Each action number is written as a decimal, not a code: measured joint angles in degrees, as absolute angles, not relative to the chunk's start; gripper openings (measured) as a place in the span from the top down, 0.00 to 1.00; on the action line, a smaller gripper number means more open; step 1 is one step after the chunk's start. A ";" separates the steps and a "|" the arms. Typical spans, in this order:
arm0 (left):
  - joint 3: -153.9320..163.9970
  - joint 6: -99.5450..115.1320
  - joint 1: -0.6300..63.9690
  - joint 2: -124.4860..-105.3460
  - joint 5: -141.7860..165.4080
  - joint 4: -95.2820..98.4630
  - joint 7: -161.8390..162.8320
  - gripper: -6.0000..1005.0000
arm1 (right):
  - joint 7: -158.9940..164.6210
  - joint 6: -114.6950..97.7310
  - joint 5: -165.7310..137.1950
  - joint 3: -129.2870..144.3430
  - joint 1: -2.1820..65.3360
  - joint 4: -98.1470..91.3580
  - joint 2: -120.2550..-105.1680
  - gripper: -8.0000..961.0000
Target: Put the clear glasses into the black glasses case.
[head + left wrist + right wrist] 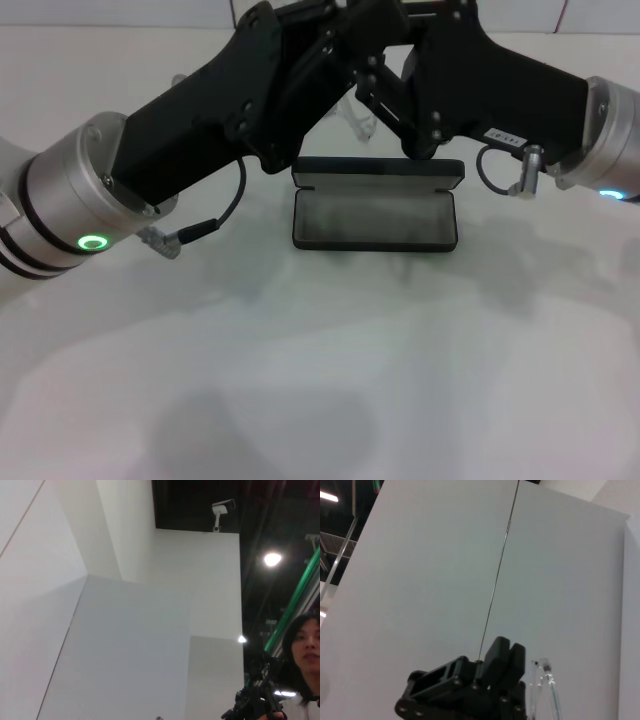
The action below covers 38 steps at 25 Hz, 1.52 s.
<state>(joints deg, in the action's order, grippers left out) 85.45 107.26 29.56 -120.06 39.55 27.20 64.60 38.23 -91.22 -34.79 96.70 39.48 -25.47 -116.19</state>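
Note:
The black glasses case (376, 205) lies open in the middle of the table, its grey inside up and its lid raised at the back. Both arms meet above and behind it. The clear glasses (360, 120) hang in the air between the two grippers, just behind the lid. My right gripper (385, 85) reaches in from the right. In the right wrist view its fingers (502, 655) are pressed together, and a clear arm of the glasses (547, 685) rises beside them. My left gripper (335, 45) is close against it from the left, its fingers hidden.
The white table (320, 380) stretches in front of the case. A cable with a small plug (185, 235) dangles under my left forearm. The left wrist view shows only walls, ceiling lights and a person (305, 650) at a camera.

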 joint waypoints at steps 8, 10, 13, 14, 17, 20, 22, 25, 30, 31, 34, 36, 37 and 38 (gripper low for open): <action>85.43 107.71 28.49 -119.83 39.59 27.16 64.91 0.94 | 38.23 -91.14 -34.63 96.52 37.94 -26.46 -116.20 0.92; 85.43 108.17 27.49 -119.43 39.88 27.15 64.97 0.94 | 38.21 -91.10 -34.02 96.27 36.56 -27.49 -116.17 0.92; 85.44 109.89 25.19 -117.87 40.38 27.26 64.79 0.94 | 38.13 -90.83 -33.75 95.40 34.48 -29.44 -115.94 0.92; 85.40 110.37 24.58 -117.23 40.48 27.31 64.74 0.94 | 38.16 -90.50 -33.89 94.94 33.65 -30.23 -115.68 0.92; 85.28 111.75 21.64 -114.00 41.35 27.78 64.67 0.94 | 40.56 -88.08 -36.35 94.57 31.88 -33.61 -114.20 0.92; 83.48 111.80 19.67 -110.86 42.75 27.82 64.84 0.94 | 48.77 -82.59 -45.91 94.13 28.87 -43.23 -111.71 0.91; 81.01 111.78 19.09 -109.19 45.26 27.57 65.18 0.94 | 57.76 -76.08 -57.11 93.92 25.98 -54.02 -110.61 0.91; 75.32 111.75 18.88 -108.06 52.24 27.59 66.32 0.94 | 72.61 -67.82 -79.10 93.92 21.52 -71.36 -111.63 0.91; 68.68 111.83 18.93 -108.90 57.83 27.84 67.38 0.94 | 90.82 -64.95 -113.85 98.53 17.97 -90.28 -115.88 0.91; 68.15 111.85 18.86 -109.07 58.10 27.86 67.38 0.94 | 93.68 -64.18 -117.99 100.74 17.95 -92.28 -115.80 0.91; 67.62 111.93 18.37 -109.34 58.18 27.90 67.17 0.94 | 101.56 -63.02 -129.65 106.23 18.22 -97.16 -115.79 0.91; 67.57 111.95 18.22 -109.46 58.08 27.91 67.11 0.94 | 104.33 -62.54 -134.67 108.55 18.33 -98.76 -115.92 0.91; 66.98 111.97 18.00 -109.84 57.91 27.93 67.07 0.94 | 105.84 -61.78 -137.52 109.84 18.42 -99.39 -116.01 0.90; 66.70 111.97 17.91 -109.94 57.92 27.93 67.07 0.94 | 106.85 -60.98 -139.54 110.87 18.51 -99.61 -116.07 0.90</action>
<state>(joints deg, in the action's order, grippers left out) 66.70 111.97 17.91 -109.94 57.92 27.93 67.07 106.85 -60.98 -139.54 110.87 18.51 -99.61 -116.07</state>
